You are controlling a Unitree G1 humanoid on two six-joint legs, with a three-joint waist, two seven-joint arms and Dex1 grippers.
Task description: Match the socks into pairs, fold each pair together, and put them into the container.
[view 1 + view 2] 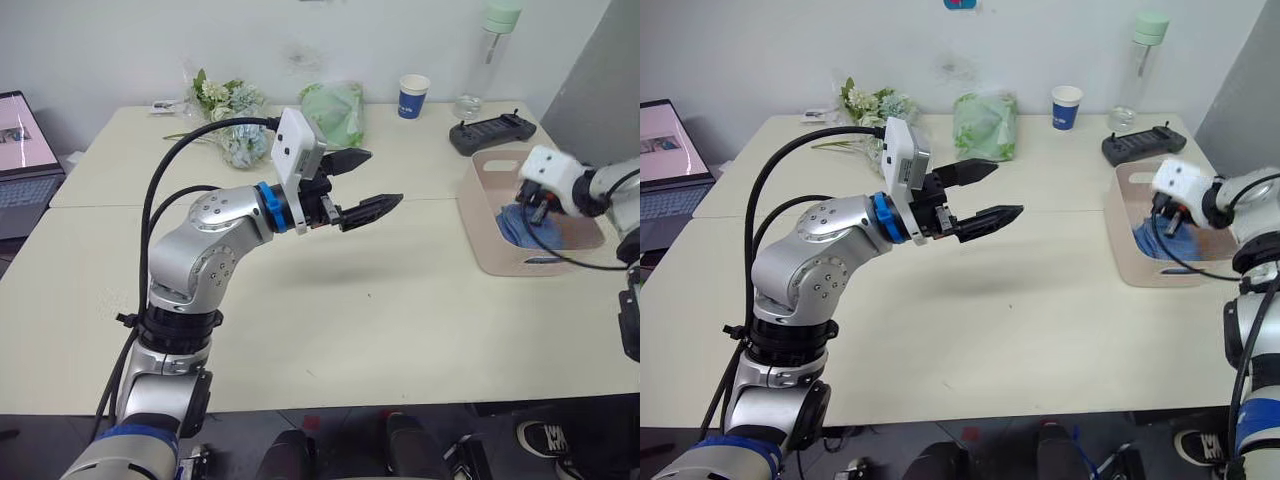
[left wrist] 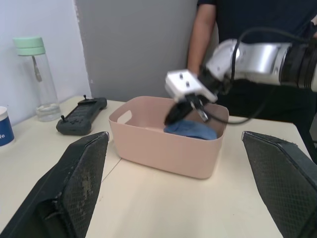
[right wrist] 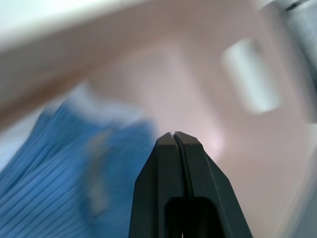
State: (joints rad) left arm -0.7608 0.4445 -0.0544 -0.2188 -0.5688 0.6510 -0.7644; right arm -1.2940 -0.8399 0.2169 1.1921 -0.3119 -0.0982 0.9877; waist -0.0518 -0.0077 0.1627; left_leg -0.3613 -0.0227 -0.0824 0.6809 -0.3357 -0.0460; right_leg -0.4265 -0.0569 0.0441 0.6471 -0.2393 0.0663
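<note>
Pale pink plastic container (image 1: 483, 243), rounded corners, far right on cream bench (image 1: 400, 320). Ribbed light blue socks (image 2: 192, 130) bunched inside. Right gripper (image 3: 177, 136) over them, jaws pressed closed, empty. Left gripper (image 1: 364, 184) mid-bench, jaws wide open. Black controller (image 1: 492, 133), paper cup (image 1: 413, 97), bottle (image 1: 1139, 68) along far edge.

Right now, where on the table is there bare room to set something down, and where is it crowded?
The broad near stretch of the table, between the left gripper and the pink container, is bare. The far edge is crowded: flowers, green bundle, paper cup, bottle, controller.
</note>
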